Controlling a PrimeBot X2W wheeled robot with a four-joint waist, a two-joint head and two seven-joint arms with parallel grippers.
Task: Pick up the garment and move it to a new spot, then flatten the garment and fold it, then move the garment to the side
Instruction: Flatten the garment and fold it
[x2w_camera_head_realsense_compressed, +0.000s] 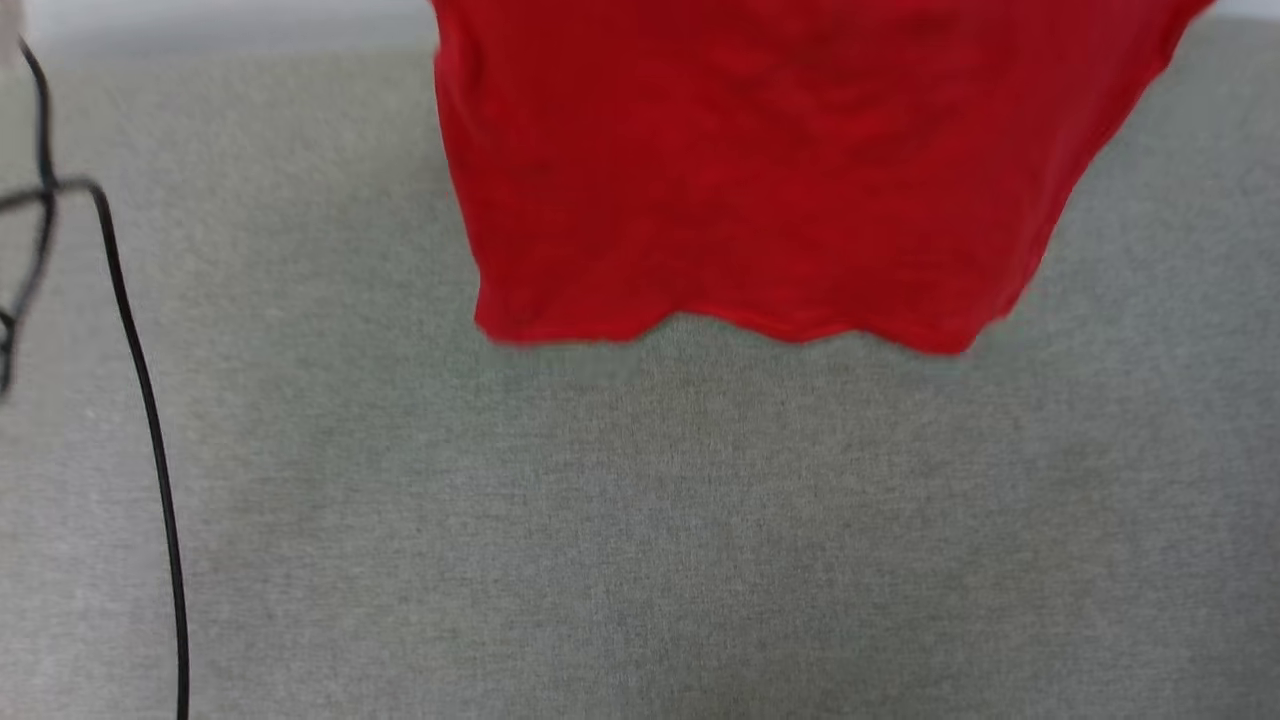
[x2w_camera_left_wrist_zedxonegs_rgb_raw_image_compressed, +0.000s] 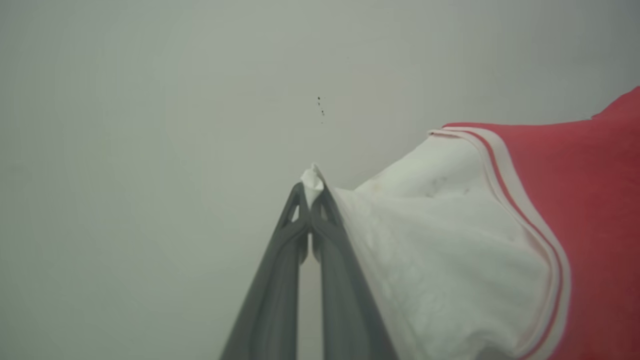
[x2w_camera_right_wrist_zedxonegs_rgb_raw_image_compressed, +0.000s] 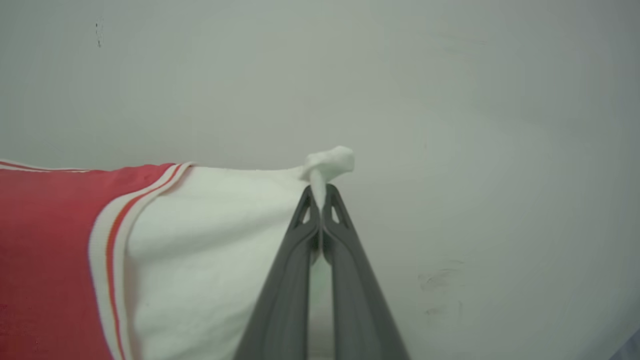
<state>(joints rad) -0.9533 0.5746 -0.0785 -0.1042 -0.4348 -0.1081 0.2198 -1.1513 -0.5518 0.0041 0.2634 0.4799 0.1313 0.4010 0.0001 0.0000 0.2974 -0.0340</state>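
Closest to my left wrist camera, the left gripper (x2w_camera_left_wrist_zedxonegs_rgb_raw_image_compressed: 311, 192) has its 2 dark fingers pressed together on a tuft of white cloth. That tuft belongs to 1 white sleeve (x2w_camera_left_wrist_zedxonegs_rgb_raw_image_compressed: 440, 250) of the garment (x2w_camera_left_wrist_zedxonegs_rgb_raw_image_compressed: 600, 200). Striped trim divides the sleeve from the red body on the right of that view. On my right wrist camera, the right gripper (x2w_camera_right_wrist_zedxonegs_rgb_raw_image_compressed: 320, 192) likewise pinches a white tuft between its 2 fingers, on the second sleeve (x2w_camera_right_wrist_zedxonegs_rgb_raw_image_compressed: 215, 240). From the head camera I count 1 garment, hanging spread from the top edge with its wavy hem lowest, over the grey fabric surface (x2w_camera_head_realsense_compressed: 640, 530). I cannot tell whether the hem touches it. 1 black cable (x2w_camera_head_realsense_compressed: 150, 430) runs down the left side, well apart from the garment.
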